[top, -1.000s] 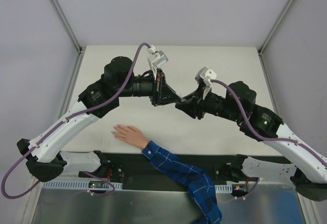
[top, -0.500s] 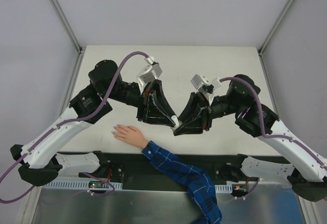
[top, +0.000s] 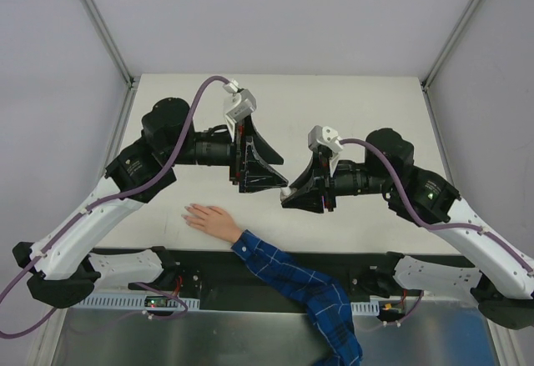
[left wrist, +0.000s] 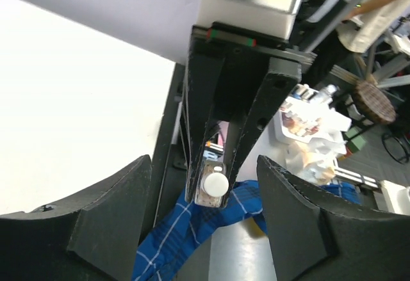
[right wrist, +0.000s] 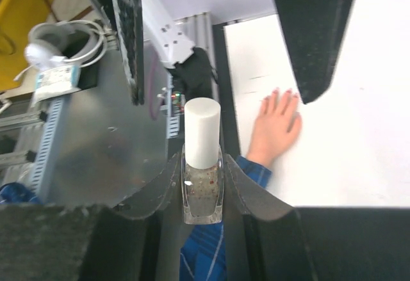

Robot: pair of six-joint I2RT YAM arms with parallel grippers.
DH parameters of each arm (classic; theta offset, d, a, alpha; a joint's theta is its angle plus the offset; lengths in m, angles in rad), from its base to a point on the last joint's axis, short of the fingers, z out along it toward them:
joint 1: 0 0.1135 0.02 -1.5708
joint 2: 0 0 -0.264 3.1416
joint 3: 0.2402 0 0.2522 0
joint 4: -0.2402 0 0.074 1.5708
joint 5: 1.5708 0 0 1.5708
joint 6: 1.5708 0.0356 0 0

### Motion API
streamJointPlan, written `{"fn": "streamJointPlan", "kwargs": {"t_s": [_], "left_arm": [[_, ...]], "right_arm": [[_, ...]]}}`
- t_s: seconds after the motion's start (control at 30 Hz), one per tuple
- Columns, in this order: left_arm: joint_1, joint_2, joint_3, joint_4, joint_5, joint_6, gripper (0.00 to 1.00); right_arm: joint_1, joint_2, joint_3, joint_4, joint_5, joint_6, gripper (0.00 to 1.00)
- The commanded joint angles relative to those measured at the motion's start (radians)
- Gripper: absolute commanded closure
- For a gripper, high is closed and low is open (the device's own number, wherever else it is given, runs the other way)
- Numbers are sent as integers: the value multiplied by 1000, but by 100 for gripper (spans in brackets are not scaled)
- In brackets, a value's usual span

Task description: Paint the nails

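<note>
Nails (right wrist: 275, 91) show as tiny pinkish tips on the pale hand (right wrist: 277, 127).

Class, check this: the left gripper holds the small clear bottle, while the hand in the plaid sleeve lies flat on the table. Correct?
No: the right gripper holds the small clear bottle between its jaws, as the right wrist view shows. The hand in the plaid sleeve does lie flat on the table.

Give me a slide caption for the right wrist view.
Right gripper clamps a white-capped polish bottle, the hand lying flat on the table beyond.
</note>
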Motion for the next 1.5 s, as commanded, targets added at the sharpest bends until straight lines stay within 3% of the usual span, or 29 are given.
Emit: {"fn": "streamJointPlan", "kwargs": {"t_s": [0.0, 0.13, 0.37, 0.47, 0.6, 0.63, 0.7, 0.73, 0.8, 0.83, 0.93, 0.97, 1.07, 1.23, 1.47], "left_arm": [[1, -2, 37, -64, -96, 50, 35], [-13, 15, 37, -91, -108, 64, 35], [-36, 61, 54, -116, -110, 79, 46], [-38, 82, 68, -121, -99, 81, 55], [-39, 102, 94, -127, -99, 88, 84], [-39, 108, 97, -128, -108, 91, 100], [-39, 107, 99, -134, -170, 110, 100], [-38, 110, 99, -141, -203, 116, 100], [-38, 113, 91, -147, -325, 140, 100], [-38, 124, 90, -153, -367, 151, 100], [-35, 159, 68, -151, -573, 171, 100], [-25, 176, 67, -150, -624, 173, 100], [20, 262, 57, -103, -723, 154, 100], [82, 508, 94, 4, -919, 136, 100], [148, 967, 367, 71, -958, 197, 100]], "right_arm": [[5, -22, 39, 2, 158, -26, 100], [5, -28, 36, 5, 198, -26, 100], [3, -27, 31, 14, 217, -26, 100], [3, -28, 30, 16, 220, -26, 100], [5, -33, 23, 14, 232, -26, 100], [3, -36, 17, 8, 241, -28, 99], [5, -42, 10, -9, 299, -34, 89], [5, -53, 3, -27, 333, -32, 70], [3, -65, -30, -50, 456, -20, 43], [3, -82, -42, -76, 508, -12, 22], [3, -136, -118, -138, 756, 53, 8], [2, -154, -160, -151, 872, 105, 7], [3, -243, -226, -234, 1028, 190, 5], [2, -436, -358, -285, 1022, 339, 6], [3, -604, -310, -427, 1116, 373, 7]]}}
